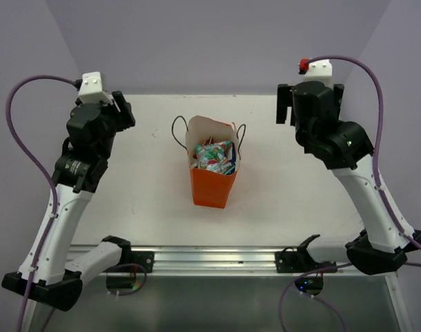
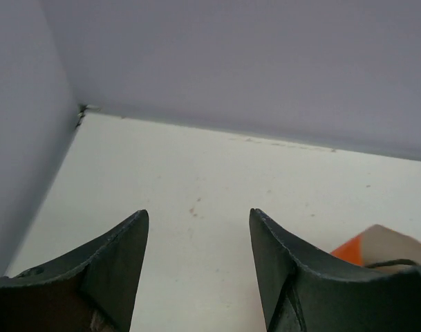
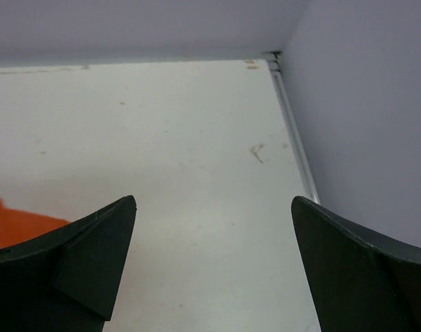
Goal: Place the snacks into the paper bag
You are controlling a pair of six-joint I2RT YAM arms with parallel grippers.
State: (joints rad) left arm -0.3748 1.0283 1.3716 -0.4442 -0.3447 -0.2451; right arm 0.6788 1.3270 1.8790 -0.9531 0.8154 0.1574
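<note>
At mid-table, seen from overhead, one orange paper bag [image 1: 211, 188] stands upright with its mouth open. The snacks [image 1: 213, 156] are lodged inside it, crinkled together just below the rim. A green-white-pink packet is made out on top. How many packets lie beneath cannot be counted from this view. Two thin black cord handles [image 1: 178, 131] are noted, one hanging off each side of the mouth.

Only the overhead view shows the bag's contents. From the left wrist camera just one corner of the bag is caught at the lower right: orange outside, pale inside, with a strand of black cord. From the right wrist camera only an orange sliver is seen at the left edge.

Two arms are counted, one to each side of the bag and both well apart from it. The left gripper [image 2: 198, 214] is seen with jaws parted and nothing between them but bare white table [image 1: 148, 200]. The right gripper [image 3: 213, 200] is spread wider and likewise grips nothing. Each wrist view faces a far corner where the table meets lilac walls.
</note>
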